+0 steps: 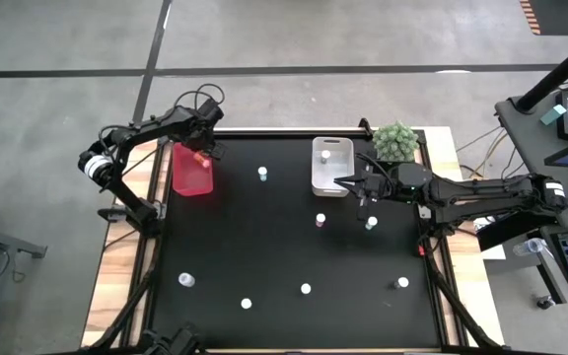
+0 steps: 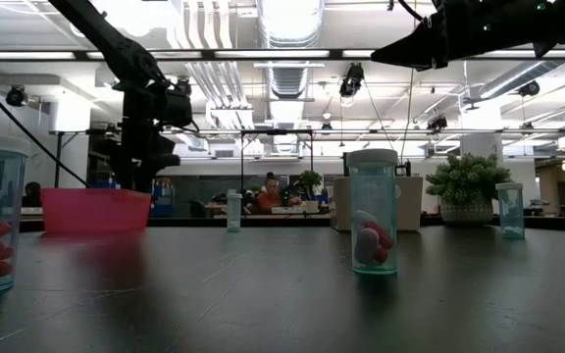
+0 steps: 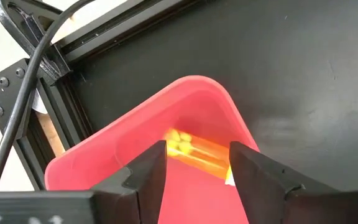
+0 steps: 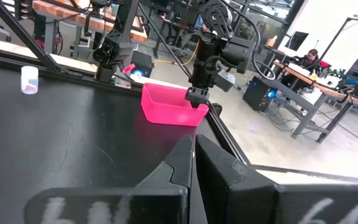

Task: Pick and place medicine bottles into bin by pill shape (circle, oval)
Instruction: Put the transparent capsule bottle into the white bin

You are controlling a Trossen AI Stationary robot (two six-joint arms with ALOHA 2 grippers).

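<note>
Left fingers (image 3: pixel 194 177) apart over orange bottle (image 3: pixel 194 154) in pink bin (image 3: pixel 135 149)

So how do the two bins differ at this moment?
The pink bin sits at the table's left edge under the left gripper, whose fingers stand apart over an orange bottle lying inside. The white bin sits mid-table beside the shut right gripper and holds one white-capped vial. Both are small open-topped tubs.

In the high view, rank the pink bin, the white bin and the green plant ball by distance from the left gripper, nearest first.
1. pink bin, directly under the left gripper at the table's left.
2. white bin, across the mat toward the right.
3. green plant ball, at the right rear corner.
</note>
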